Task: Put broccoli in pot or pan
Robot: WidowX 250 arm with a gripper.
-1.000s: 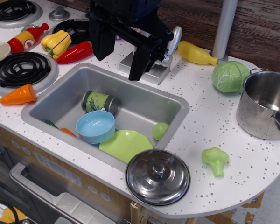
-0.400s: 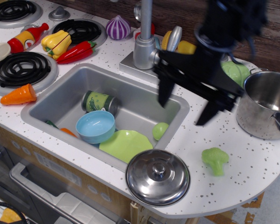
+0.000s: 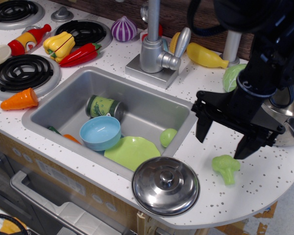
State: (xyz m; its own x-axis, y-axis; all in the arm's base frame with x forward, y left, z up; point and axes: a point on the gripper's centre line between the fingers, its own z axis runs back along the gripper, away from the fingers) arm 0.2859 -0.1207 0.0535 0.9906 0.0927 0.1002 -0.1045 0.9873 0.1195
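Note:
The light-green broccoli (image 3: 226,168) lies on the speckled counter at the front right, stem toward the front edge. My gripper (image 3: 224,140) hangs open just above and behind it, one black finger left of it and one right, not touching. The steel pot (image 3: 290,128) stands at the right edge, mostly hidden behind my arm.
The steel lid with a knob (image 3: 165,185) lies on the front counter left of the broccoli. The sink (image 3: 63,103) holds a small green ball (image 3: 168,137), a green plate, a blue bowl and a can. A green cabbage (image 3: 231,77) sits behind my arm. The faucet (image 3: 153,44) stands behind the sink.
My arm has swung from over the sink's back edge to the right and down. The open gripper now hangs just above the broccoli. The objects have not moved.

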